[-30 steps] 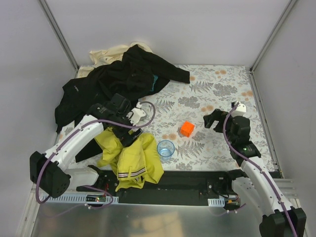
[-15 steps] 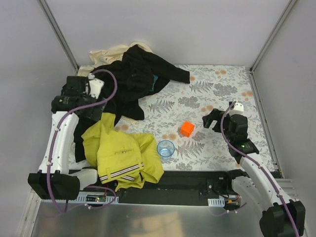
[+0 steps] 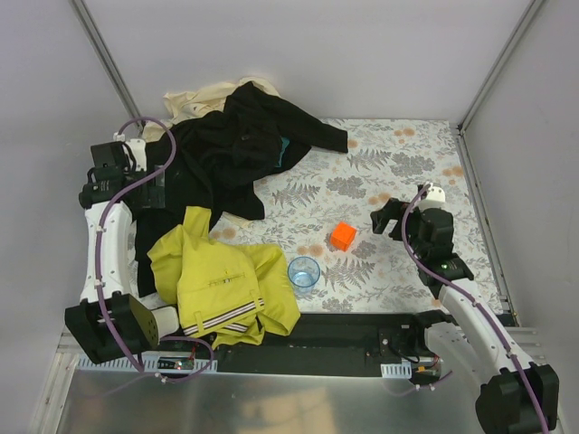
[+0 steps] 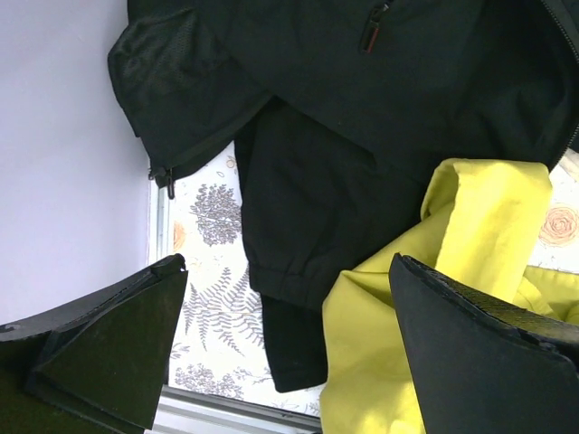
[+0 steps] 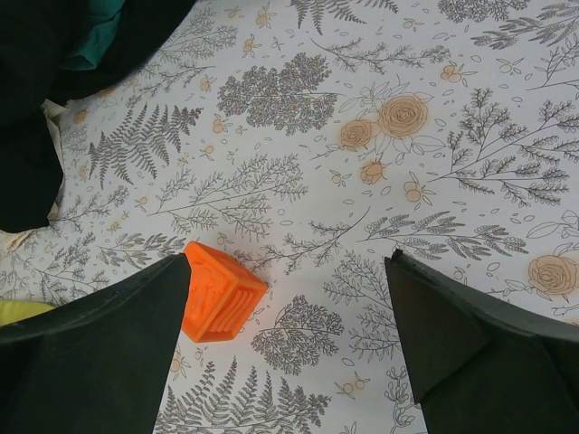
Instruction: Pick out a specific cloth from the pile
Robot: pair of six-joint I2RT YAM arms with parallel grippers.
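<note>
Just in front of the pile [image 3: 231, 145] of black garments, the bright yellow shorts [image 3: 222, 285] lie spread at the floral table's [image 3: 407, 172] near-left edge, one fold touching black fabric. The left gripper [image 4: 288, 262] hovers above, jaws wide and empty. The right gripper [image 5: 288, 262], likewise spread, hangs over an orange block [image 3: 342, 236].

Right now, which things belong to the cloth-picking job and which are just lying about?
Job: yellow shorts with striped hem; pile of mostly black garments.
Lying about: orange cube; clear blue cup.
</note>
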